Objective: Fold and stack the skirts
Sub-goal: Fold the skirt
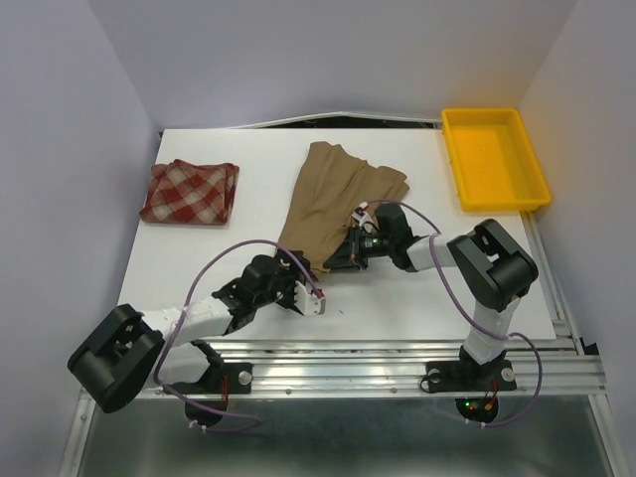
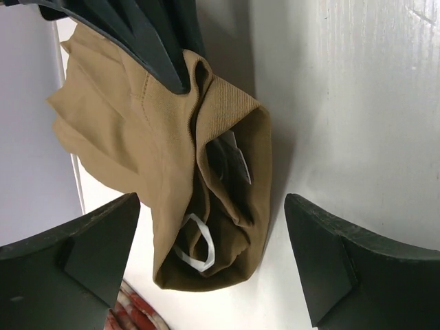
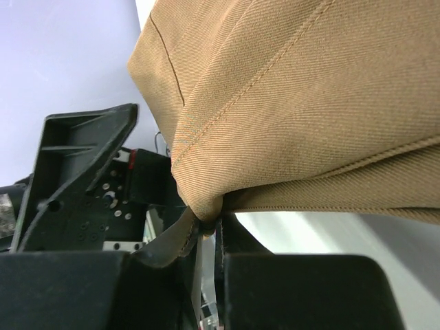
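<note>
Two dark fingers of the right gripper (image 3: pixel 206 223) are pinching a folded edge of the tan skirt (image 3: pixel 309 89) between them, and the twill cloth is rising from the pinch and draping over the top of the right wrist view, with its stitched seams showing. In the overhead view this right gripper (image 1: pixel 333 260) is biting the near, narrower end of the tan skirt (image 1: pixel 333 194), while its arm is reaching leftward from its base at the near right. The left gripper (image 2: pixel 213 254) is holding its fingers spread wide apart and gripping nothing. In its wrist view they are framing the bunched waistband end of the tan skirt (image 2: pixel 137 137), where a white loop (image 2: pixel 196 244) and a pale tag (image 2: pixel 237 161) are showing inside the opening; whether either finger is touching the cloth cannot be told. From overhead, the left gripper (image 1: pixel 310 295) is hovering just beside the skirt's near corner, close to the right gripper. The tan skirt is lying in the middle of the white table (image 1: pixel 427 298), fanning out wider toward the far edge. The plaid skirt (image 1: pixel 191 192) is lying folded into a compact rectangle at the far left, well apart from the tan one. A yellow tray (image 1: pixel 537 189) is sitting at the far right corner.
</note>
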You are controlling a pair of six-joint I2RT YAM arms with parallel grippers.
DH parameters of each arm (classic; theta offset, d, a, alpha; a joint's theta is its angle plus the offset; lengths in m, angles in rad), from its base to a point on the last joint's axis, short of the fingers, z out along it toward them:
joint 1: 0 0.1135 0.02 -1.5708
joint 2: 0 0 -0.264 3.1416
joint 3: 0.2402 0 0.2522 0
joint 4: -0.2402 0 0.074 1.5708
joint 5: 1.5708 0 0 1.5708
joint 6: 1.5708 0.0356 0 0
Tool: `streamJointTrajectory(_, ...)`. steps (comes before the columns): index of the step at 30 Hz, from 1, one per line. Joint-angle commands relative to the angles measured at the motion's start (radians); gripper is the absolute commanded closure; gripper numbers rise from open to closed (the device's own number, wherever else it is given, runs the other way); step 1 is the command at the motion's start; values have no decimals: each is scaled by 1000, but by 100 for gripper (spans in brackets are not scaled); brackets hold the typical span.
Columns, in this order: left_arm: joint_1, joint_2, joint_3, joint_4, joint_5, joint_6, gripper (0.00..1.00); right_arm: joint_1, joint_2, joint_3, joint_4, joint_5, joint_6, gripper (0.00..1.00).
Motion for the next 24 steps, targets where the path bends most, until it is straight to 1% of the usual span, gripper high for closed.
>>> streamJointTrajectory(1,-4,48,35,69,18,-37,1,-3,-42,-12,42,-70,39,99)
streamJointTrajectory(8,13,133,72,73,24,-35,1,-12,-64,-38,71,-105,65,99)
streamJointTrajectory(12,30,151,46,111,16,-2,2,-12,-56,-58,71,-136,54,99)
streamJointTrajectory(18,35,179,42,148,7,-12,14,-32,-50,-79,69,-192,45,99)
streamJointTrajectory(21,36,173,52,148,9,-11,24,-41,-50,-90,71,-217,48,99)
streamJointTrajectory(24,36,162,58,151,10,-17,30,-52,-33,-87,71,-252,45,99)
